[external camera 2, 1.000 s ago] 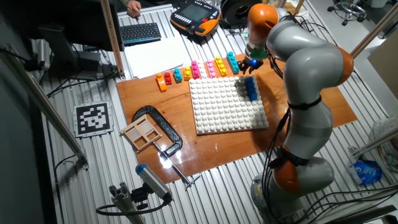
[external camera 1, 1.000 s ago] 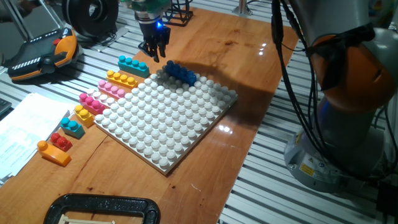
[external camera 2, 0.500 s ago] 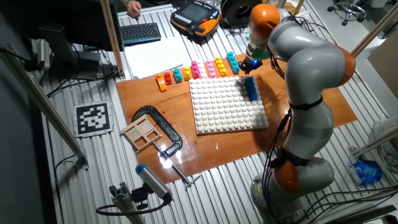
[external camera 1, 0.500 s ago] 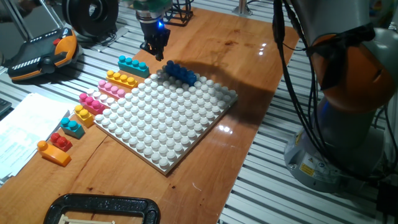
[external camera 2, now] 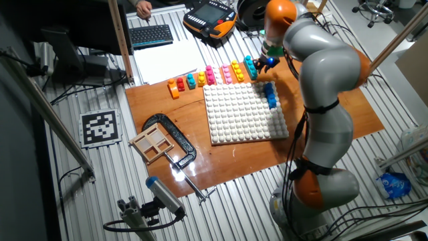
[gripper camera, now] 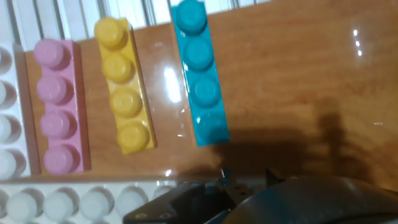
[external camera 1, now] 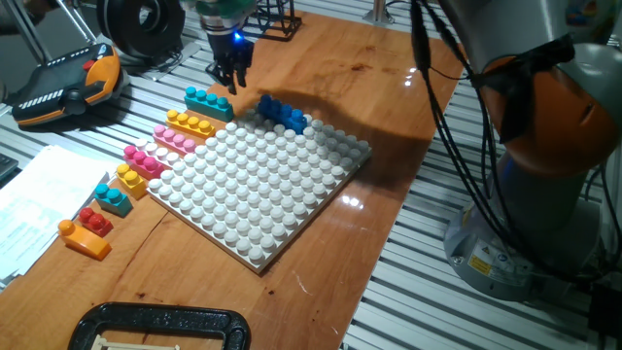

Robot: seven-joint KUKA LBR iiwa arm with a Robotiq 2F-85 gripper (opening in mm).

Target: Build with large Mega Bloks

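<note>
My gripper (external camera 1: 226,76) hangs above the table behind the teal brick (external camera 1: 209,102), open and empty; it also shows in the other fixed view (external camera 2: 263,63). A dark blue brick (external camera 1: 282,113) sits on the far corner of the white baseplate (external camera 1: 262,185). Along the plate's left edge lie yellow (external camera 1: 190,123), pink (external camera 1: 175,140) and magenta (external camera 1: 146,158) bricks, then small yellow, teal, red and orange (external camera 1: 83,238) ones. The hand view shows the teal brick (gripper camera: 200,74), yellow brick (gripper camera: 122,87) and pink brick (gripper camera: 56,106) side by side, with baseplate studs (gripper camera: 62,202) below.
A teach pendant (external camera 1: 58,87) lies at the back left and papers (external camera 1: 34,209) at the left. A black clamp (external camera 1: 160,326) holds the table's front edge, with a small wooden tray (external camera 2: 152,142) by it. The robot base (external camera 1: 525,233) stands to the right.
The gripper has moved left, away from the dark blue brick on the plate, to a spot over the teal brick. No brick has moved.
</note>
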